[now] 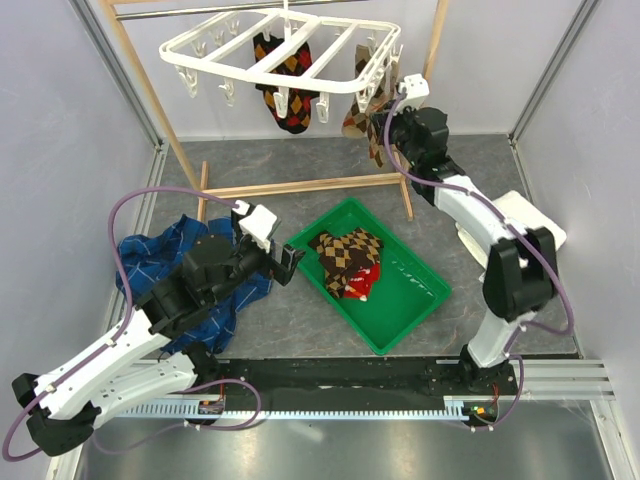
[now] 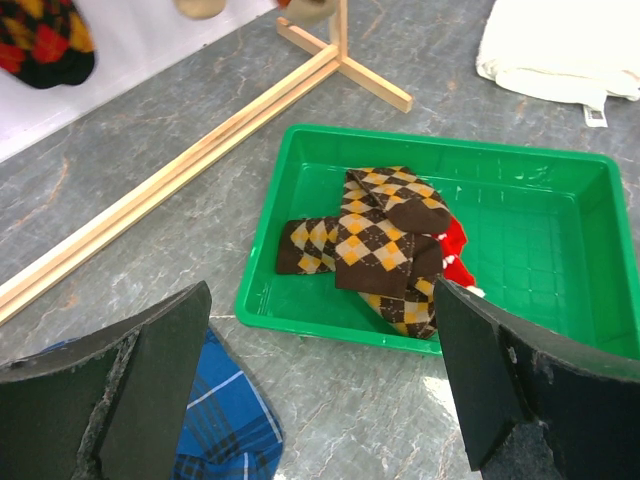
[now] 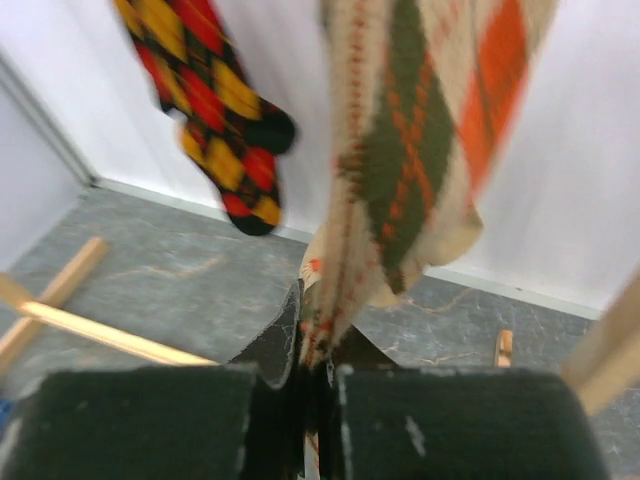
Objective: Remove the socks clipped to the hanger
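Observation:
The white hanger hangs from the wooden rack at the back. A black-red-yellow argyle sock pair is clipped at its middle and also shows in the right wrist view. A cream argyle sock with green and orange diamonds hangs at the hanger's right end. My right gripper is shut on its lower part, just below the hanger. My left gripper is open and empty, held high beside the tray's left edge. Brown-and-tan argyle socks and a red sock lie in the green tray.
The wooden rack's base bar crosses the table behind the green tray. A blue plaid cloth lies under my left arm. A white folded cloth lies at the right. Frame posts stand at the corners.

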`<state>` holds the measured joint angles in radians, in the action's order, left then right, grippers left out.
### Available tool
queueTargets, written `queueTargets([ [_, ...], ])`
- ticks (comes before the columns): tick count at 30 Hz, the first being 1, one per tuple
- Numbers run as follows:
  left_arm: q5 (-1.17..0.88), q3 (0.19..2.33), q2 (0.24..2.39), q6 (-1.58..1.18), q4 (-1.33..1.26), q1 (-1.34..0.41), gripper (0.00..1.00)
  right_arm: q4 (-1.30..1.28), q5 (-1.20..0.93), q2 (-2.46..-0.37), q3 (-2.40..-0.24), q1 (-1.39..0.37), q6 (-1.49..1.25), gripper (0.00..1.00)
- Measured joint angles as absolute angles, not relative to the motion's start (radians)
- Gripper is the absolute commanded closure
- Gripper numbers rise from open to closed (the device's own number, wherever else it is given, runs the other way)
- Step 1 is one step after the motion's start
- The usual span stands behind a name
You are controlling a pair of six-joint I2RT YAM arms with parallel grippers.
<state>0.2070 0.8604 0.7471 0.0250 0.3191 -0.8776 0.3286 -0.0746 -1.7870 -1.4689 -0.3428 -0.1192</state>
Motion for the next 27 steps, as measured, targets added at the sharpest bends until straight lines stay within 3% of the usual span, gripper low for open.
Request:
queueTargets([
  [8, 0.205, 0.86, 0.76, 0.025, 0.32, -0.878, 0.03, 0.343, -0.133, -1.43, -1.271, -0.347, -0.182, 1.0],
  [14, 0.163, 0.86, 0.759, 0.025, 0.321, -0.877, 0.03, 0.357, -0.179, -1.272, -1.163, -0.398, -0.273, 1.0],
  [21, 0.128, 0.873, 0.741, 0.008, 0.308, -0.878, 0.05, 0.334, -0.197, -1.238, -1.149, -0.562, -0.319, 0.99],
  [27, 0.144, 1.007, 0.862, -0.015, 0.286, -0.877, 0.05, 0.343, -0.209, -1.299, -1.166, -0.646, -0.399, 0.98],
])
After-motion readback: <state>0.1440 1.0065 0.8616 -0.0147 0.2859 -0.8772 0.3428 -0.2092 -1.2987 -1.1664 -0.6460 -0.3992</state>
